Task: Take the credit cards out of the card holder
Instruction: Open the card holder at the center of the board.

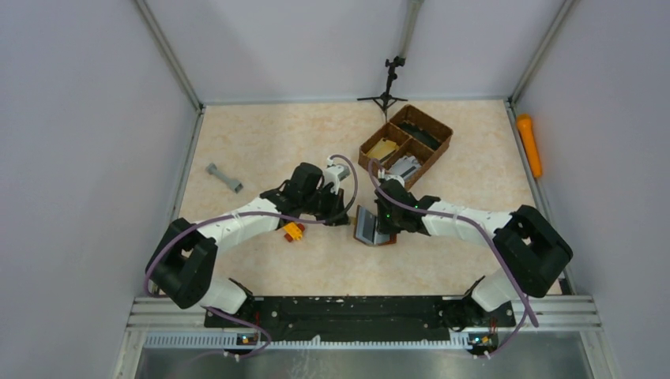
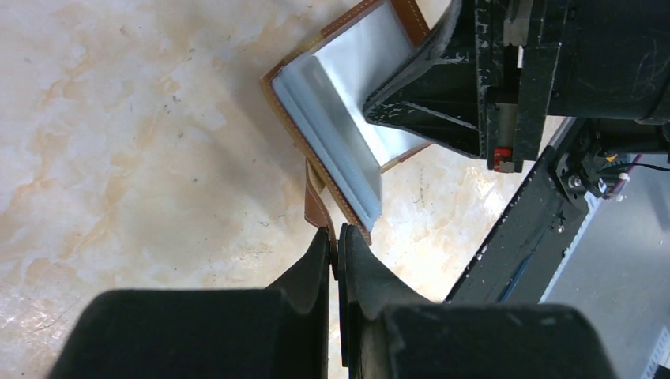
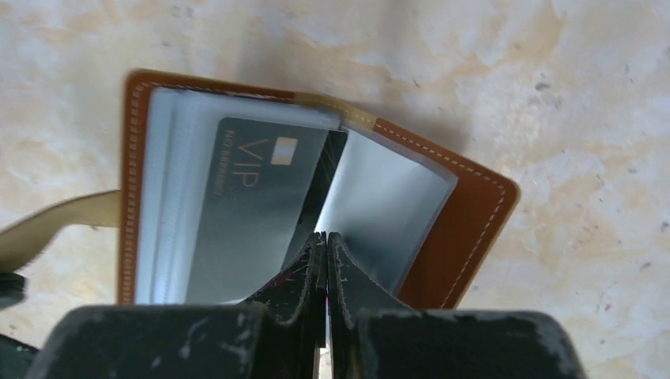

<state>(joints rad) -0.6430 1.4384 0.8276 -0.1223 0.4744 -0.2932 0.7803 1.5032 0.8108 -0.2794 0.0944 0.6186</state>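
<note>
The brown leather card holder [image 1: 368, 227] stands open on the table between my two grippers, its grey-silver sleeves fanned out [image 2: 340, 134]. My left gripper [image 2: 335, 241] is shut on its strap tab [image 2: 316, 205]. My right gripper [image 3: 324, 237] reaches into the open holder [image 3: 466, 229] from the other side. It is shut with no card between its fingertips. A grey credit card marked VIP [image 3: 253, 205] sits in a sleeve just left of it. In the top view the left gripper [image 1: 345, 219] and right gripper [image 1: 385, 223] flank the holder.
A brown woven compartment basket [image 1: 407, 142] with small items stands behind the right gripper. A small black tripod [image 1: 387, 83] is at the back wall. A grey bar-shaped part [image 1: 224, 178] lies at far left, an orange-yellow connector [image 1: 293, 231] under the left arm, and an orange cylinder [image 1: 528, 144] outside the right rail.
</note>
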